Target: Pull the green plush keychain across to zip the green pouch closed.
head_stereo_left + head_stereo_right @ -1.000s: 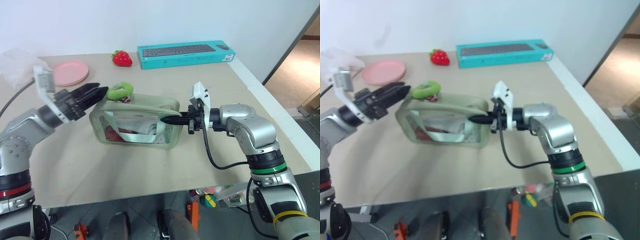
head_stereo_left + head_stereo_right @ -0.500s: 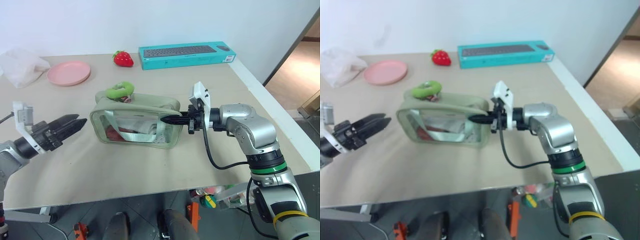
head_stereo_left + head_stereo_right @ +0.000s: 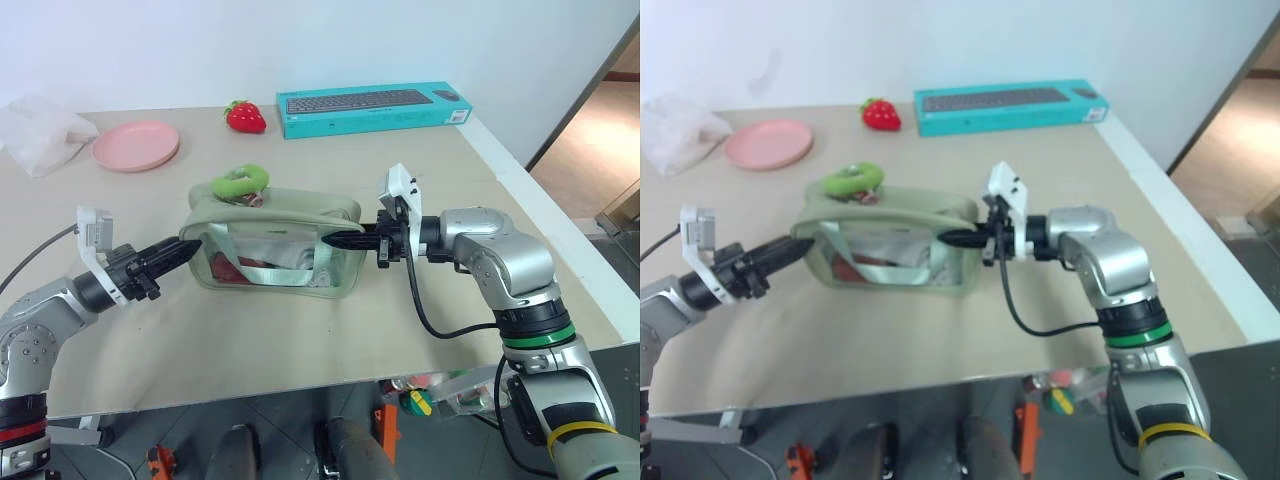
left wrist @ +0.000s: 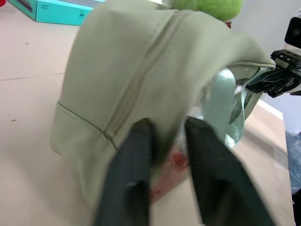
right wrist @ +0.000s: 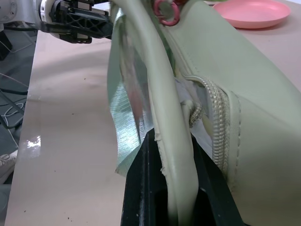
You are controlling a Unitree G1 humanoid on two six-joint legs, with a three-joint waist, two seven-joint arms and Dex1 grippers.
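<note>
The green pouch (image 3: 290,207) lies mid-table, with clear side panels and red items inside. The green plush keychain (image 3: 240,181) rests on its top at the left end, hung from a pinkish ring (image 5: 167,10). My left gripper (image 3: 188,247) is level at the pouch's left end, its fingers (image 4: 136,141) closing on the fabric corner there, below the keychain. My right gripper (image 3: 335,240) is at the pouch's right end, shut on its pale green rim (image 5: 160,84). Beside that rim, the zipper (image 5: 209,108) looks parted.
A teal keyboard box (image 3: 375,108) and a red strawberry toy (image 3: 245,116) stand along the far edge. A pink plate (image 3: 136,145) and a white plastic bag (image 3: 35,125) sit at the far left. The table's right edge (image 3: 520,185) runs close to my right arm.
My left gripper came down from beside the keychain, swung out to the left, then moved in to the pouch's left end and began closing. The right gripper kept still.
</note>
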